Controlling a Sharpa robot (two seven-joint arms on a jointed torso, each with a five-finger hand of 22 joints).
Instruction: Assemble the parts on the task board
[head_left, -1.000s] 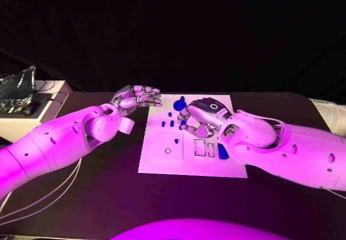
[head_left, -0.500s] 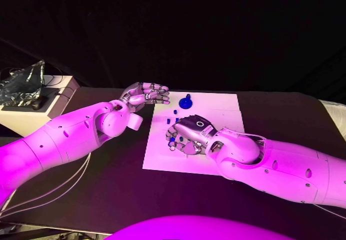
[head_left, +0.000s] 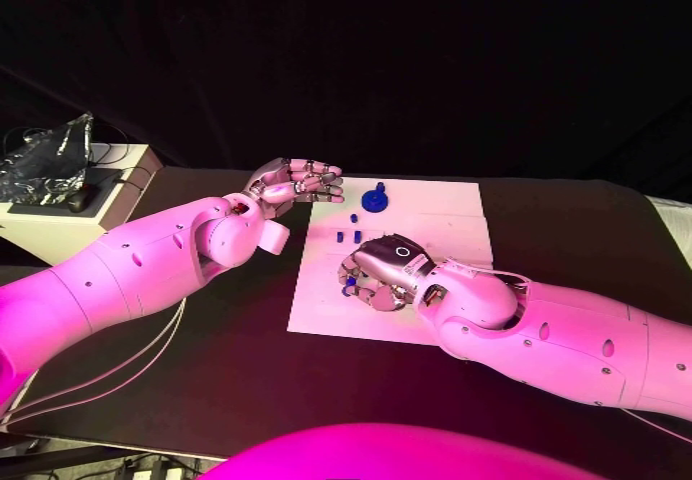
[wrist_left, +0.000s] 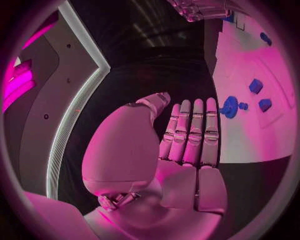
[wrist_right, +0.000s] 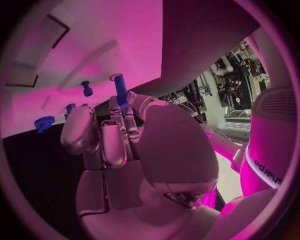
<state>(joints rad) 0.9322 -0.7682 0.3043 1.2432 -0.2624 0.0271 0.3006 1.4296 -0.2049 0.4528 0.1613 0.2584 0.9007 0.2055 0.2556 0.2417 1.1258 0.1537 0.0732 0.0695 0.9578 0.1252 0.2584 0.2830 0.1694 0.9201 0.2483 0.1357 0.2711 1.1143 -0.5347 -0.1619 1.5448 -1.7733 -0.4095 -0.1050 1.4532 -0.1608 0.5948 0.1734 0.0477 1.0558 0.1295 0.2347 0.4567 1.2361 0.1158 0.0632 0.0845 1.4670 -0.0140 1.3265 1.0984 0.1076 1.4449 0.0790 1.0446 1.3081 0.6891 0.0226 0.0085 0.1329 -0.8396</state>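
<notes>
Black counter (head_left: 231, 360), head view: the white task board (head_left: 433, 215) lies at its centre, with darkness behind and a pale box (head_left: 65, 205) holding a crumpled foil bag (head_left: 51, 160) at the far left. Your right robot hand (head_left: 378, 272) sits low over the board's near-left part, fingers curled around a small blue peg (head_left: 349, 283). Your left robot hand (head_left: 299, 182) hovers off the board's far-left corner, fingers extended and holding nothing. A blue gear-like part (head_left: 375, 203) lies on the board's far edge, near the left robot hand; small blue pieces (head_left: 343, 237) sit between it and the right robot hand.

Left wrist view: your left robot hand (wrist_left: 181, 145) shows fingers side by side, nothing within them. The round blue part (wrist_left: 230, 107) lies on the board (wrist_left: 250, 140) just past the fingertips (wrist_left: 194, 107); two squarish blue parts (wrist_left: 256, 86) lie further in.

Right wrist view: your right robot hand (wrist_right: 125, 145) pinches the blue peg (wrist_right: 120, 90), whose long axis runs out past the fingertips toward the board (wrist_right: 94, 50). A second blue peg (wrist_right: 86, 88) stands beside it, and rectangular recesses (wrist_right: 25, 75) lie well apart. Judged from this, the held peg must go into the board end-on; which socket is meant cannot be told.
</notes>
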